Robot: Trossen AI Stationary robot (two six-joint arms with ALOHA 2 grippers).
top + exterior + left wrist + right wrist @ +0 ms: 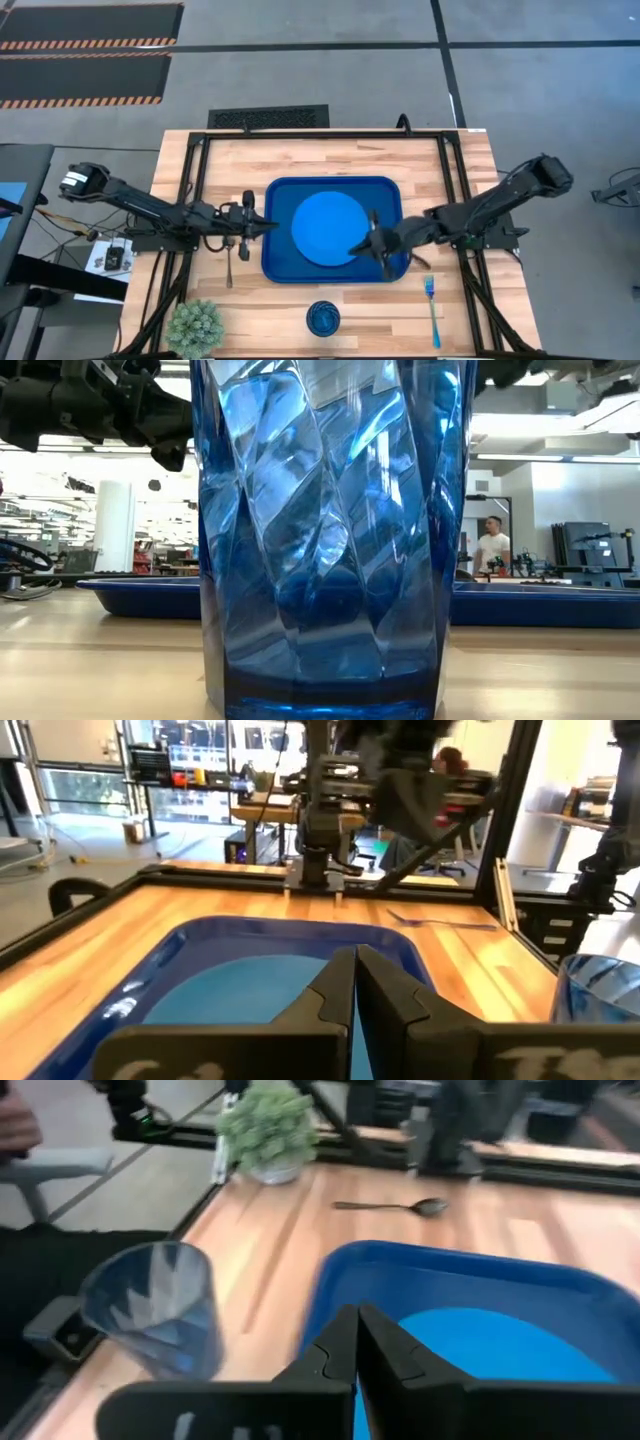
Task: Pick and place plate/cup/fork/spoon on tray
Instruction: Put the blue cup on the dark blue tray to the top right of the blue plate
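The bright blue plate (328, 228) lies flat in the dark blue tray (282, 262) at the table's middle. The dark blue cup (323, 318) stands upright near the front edge and fills the low view (320, 540). The light blue fork (432, 310) lies on the table to the right of the cup. The silver spoon (229, 265) lies left of the tray. My left gripper (264, 222) is shut and empty at the tray's left rim. My right gripper (368, 243) is shut and empty over the plate's near right edge.
A small green plant (195, 328) in a pot stands at the table's near left corner. A black frame (200, 140) runs around the table top. A person (492, 545) stands far off in the room behind.
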